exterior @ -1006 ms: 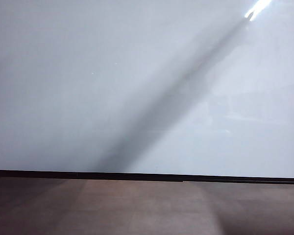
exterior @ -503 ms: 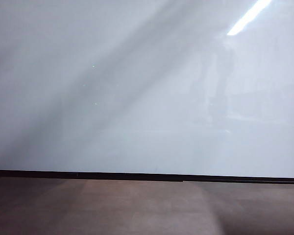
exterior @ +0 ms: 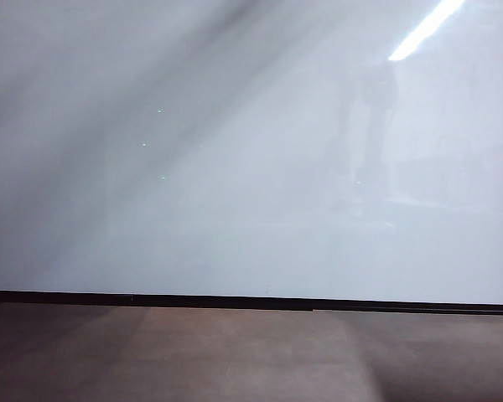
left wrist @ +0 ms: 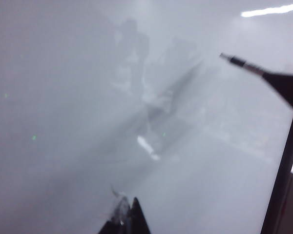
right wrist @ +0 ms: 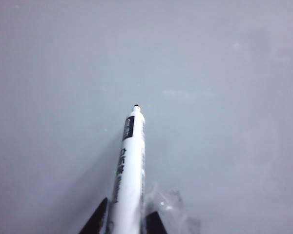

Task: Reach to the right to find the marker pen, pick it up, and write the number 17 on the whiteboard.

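Overhead, right gripper (right wrist: 122, 219), left gripper (left wrist: 126, 222), glossy whiteboard (exterior: 235, 209).

place: office or lab | cue: big whiteboard (exterior: 251, 209), ceiling strip light reflected in it | below whiteboard: brown floor (exterior: 235, 356)

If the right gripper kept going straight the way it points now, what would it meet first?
Probably the whiteboard: the right gripper holds the marker pen tip-first toward that bare white surface, so the pen tip would touch first. The gap is hard to judge.

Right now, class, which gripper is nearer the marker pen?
Right. The right gripper is shut on the marker pen, tip toward the whiteboard. The left gripper is apart, holding nothing.
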### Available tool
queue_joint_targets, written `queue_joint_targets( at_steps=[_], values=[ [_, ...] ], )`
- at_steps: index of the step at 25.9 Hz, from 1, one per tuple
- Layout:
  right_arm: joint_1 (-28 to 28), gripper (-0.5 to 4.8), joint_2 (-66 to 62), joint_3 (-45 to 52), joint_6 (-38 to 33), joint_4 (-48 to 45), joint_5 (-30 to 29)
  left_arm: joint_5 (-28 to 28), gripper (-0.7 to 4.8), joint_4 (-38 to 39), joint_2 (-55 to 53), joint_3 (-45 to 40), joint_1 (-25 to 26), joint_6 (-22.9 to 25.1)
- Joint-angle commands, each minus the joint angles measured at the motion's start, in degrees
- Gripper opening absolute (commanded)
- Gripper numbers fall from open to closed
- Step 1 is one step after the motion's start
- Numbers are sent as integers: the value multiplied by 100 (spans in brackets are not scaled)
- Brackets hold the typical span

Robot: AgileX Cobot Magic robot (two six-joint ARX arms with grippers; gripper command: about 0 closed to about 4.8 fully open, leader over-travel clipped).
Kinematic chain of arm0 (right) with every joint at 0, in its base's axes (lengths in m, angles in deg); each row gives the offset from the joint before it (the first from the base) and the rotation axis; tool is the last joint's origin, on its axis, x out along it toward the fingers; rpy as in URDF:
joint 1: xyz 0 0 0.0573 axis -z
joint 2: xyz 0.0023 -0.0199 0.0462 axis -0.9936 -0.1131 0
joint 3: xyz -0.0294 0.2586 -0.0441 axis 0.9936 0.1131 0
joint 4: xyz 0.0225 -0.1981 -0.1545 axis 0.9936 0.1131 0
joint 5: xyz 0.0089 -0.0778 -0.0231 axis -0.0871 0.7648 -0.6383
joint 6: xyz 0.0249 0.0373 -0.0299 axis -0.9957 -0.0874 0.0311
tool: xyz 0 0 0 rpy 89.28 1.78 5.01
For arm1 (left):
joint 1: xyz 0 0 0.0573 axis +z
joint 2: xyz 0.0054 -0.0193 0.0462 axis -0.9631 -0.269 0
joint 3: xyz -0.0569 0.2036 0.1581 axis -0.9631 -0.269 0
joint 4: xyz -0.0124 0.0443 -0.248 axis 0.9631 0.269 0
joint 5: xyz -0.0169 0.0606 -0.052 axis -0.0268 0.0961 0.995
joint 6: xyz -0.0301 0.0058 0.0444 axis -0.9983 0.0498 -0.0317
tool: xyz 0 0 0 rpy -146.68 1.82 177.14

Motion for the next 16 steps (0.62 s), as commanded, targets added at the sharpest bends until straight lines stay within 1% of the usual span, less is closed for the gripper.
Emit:
queue_joint_targets(
  at_steps=[1, 12, 16],
  values=[
    [4, -9, -212, -275, -4, -125, -2, -2, -5, -37, -55, 20, 4, 11],
    [9, -9, -398, -398, 2, -273, 146, 0, -5, -59, -66, 20, 4, 11],
    [96, -9, -398, -398, 2, -256, 162, -2, -5, -61, -66, 22, 4, 11]
  ],
)
